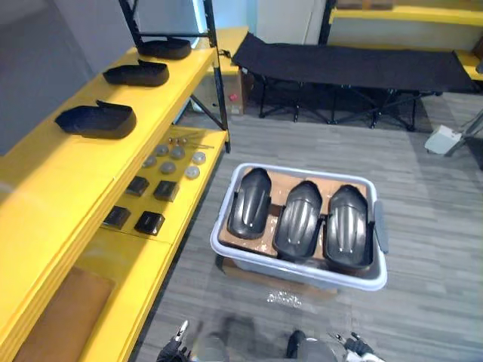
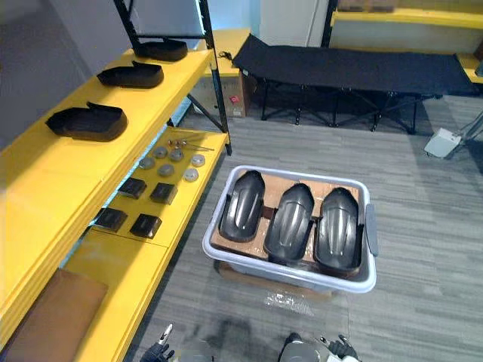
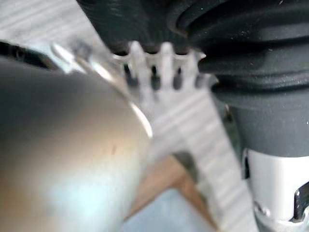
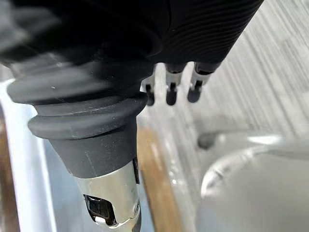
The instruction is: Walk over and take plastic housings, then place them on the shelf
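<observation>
Bin (image 1: 302, 276) of housings (image 1: 298, 219) near shelf (image 1: 136, 294) edge.

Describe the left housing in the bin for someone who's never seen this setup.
Beside the long yellow shelf, a pale grey bin on the floor holds three black housings in a row on cardboard. Yours is the left housing, at the shelf end. Bare cardboard separates it from the middle housing, which sits close to the right housing.
</observation>
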Controlling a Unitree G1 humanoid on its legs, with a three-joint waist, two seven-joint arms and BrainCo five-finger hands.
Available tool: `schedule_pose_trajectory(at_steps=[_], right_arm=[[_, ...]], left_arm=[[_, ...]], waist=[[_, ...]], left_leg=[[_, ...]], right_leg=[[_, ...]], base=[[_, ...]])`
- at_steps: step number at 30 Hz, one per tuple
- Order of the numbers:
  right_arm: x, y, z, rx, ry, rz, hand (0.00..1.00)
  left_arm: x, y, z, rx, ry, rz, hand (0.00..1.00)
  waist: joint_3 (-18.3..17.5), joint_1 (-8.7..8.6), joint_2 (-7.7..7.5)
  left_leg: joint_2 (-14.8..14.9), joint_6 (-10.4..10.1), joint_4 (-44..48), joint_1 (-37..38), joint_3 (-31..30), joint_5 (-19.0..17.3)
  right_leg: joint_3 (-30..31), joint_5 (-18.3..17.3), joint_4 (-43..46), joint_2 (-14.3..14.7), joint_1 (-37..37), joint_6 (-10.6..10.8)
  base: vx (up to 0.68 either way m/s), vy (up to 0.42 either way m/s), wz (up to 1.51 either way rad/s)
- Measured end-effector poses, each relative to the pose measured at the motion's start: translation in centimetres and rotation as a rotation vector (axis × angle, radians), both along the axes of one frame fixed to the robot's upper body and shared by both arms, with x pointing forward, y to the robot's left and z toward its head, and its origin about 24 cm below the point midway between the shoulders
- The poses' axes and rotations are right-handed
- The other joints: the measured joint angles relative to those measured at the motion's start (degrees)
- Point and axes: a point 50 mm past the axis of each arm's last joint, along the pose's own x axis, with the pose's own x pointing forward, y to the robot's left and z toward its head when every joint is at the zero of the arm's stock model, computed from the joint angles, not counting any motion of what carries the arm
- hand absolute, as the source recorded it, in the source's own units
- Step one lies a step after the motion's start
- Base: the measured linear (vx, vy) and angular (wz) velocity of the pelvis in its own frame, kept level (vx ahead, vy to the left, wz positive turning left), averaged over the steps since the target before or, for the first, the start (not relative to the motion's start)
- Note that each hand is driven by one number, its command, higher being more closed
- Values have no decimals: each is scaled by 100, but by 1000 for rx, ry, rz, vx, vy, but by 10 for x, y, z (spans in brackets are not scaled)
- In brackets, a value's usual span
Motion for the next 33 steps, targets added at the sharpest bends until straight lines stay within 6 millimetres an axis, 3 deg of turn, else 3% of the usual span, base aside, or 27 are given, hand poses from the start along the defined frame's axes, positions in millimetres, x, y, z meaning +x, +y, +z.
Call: schedule_pose_trajectory(at_steps=[3, 5, 8, 10, 11, 12, 13, 14, 17, 19, 23, 25, 27, 31, 33], right_arm=[[8, 4, 4, -29, -63, 30, 0], [15, 7, 6, -21, -100, 67, 0], [30, 26, 11, 25, -180, 311, 0], [53, 62, 23, 56, -289, 693, 0], [60, 76, 28, 64, -333, 800, 0], [71, 101, 42, 69, -429, 1027, 0], [76, 114, 51, 70, -480, 1129, 0], [82, 147, 72, 107, -614, 1305, 0], [87, 197, 119, 205, -865, 1468, 0], [89, 209, 138, 235, -950, 1485, 0], [102, 201, 170, 162, -1074, 1459, 0], [110, 183, 197, 111, -1161, 1378, 0], [113, 163, 208, 68, -1158, 1306, 0], [105, 129, 200, 52, -1036, 1212, 0], [100, 122, 194, 58, -995, 1178, 0]], left_arm=[[1, 7, 1, 25, -2, -9, 0], [5, 10, 3, 46, -8, -41, 0], [10, 13, 5, 73, -18, -64, 0], [19, 13, 9, 77, -59, -73, 0], [21, 12, 10, 80, -69, -86, 0], [25, 9, 11, 82, -84, -107, 0], [26, 9, 12, 86, -90, -113, 0], [27, 10, 12, 99, -100, -123, 0], [25, 17, 13, 132, -88, -112, 0], [23, 22, 13, 149, -79, -117, 0], [5, 37, 9, 183, -10, -116, 0], [-14, 41, 6, 195, 39, -106, 0], [-27, 41, 4, 194, 71, -106, 0], [-31, 40, 3, 194, 67, -105, 0], [-28, 41, 5, 204, 37, -105, 0]], waist=[[36, 3, -190], [66, 30, -241], [66, 33, -246], [89, 35, -284], [99, 32, -301], [126, 37, -352], [132, 42, -379], [95, 68, -472], [11, 161, -644], [-60, 211, -759], [-159, 210, -920], [-220, 106, -1005], [-200, 72, -976], [-139, 31, -908], [1, -25, -922]], left_leg=[[-445, 102, -508, 79, 23, 184], [-627, 162, -597, 59, 21, 226], [-794, 180, -679, 102, 22, 236], [-799, 180, -685, 147, -8, 236], [-794, 181, -686, 156, -24, 236], [-786, 182, -686, 174, -72, 235], [-785, 182, -687, 173, -126, 235], [-784, 182, -701, 152, -204, 235], [-759, 186, -773, 171, -207, 232], [-758, 221, -764, 189, -171, 208], [-703, 237, -716, 383, -9, 85], [-662, 246, -578, 367, 51, -49], [-594, 237, -460, 360, 148, -131], [-531, 239, -235, 133, 183, -230], [-509, 241, -125, -7, 185, -231]], right_leg=[[-30, 136, -288, -321, 69, 371], [-54, 292, -437, -451, 78, 444], [-73, 352, -549, -543, 153, 524], [-148, 349, -583, -540, 240, 521], [-179, 349, -607, -529, 275, 521], [-231, 349, -665, -501, 357, 520], [-253, 349, -681, -485, 383, 520], [-330, 344, -719, -462, 408, 512], [-341, 341, -764, -432, 414, 505], [-305, 342, -784, -431, 418, 503], [-106, 352, -834, -381, 525, 492], [17, 356, -833, -319, 501, 495], [143, 381, -828, -270, 475, 475], [251, 374, -687, -248, 275, 463], [282, 395, -629, -242, 155, 436]], base=[[105, 150, 23], [156, 175, 15], [146, 74, 7], [114, 28, 6], [87, -7, 12], [59, -14, 15], [66, -11, 23], [43, 0, 18], [15, 3, 5], [3, 29, -7], [-21, 45, -25], [-59, 27, -28], [-78, 23, -24], [-79, 32, -11], [-77, 25, -10]])
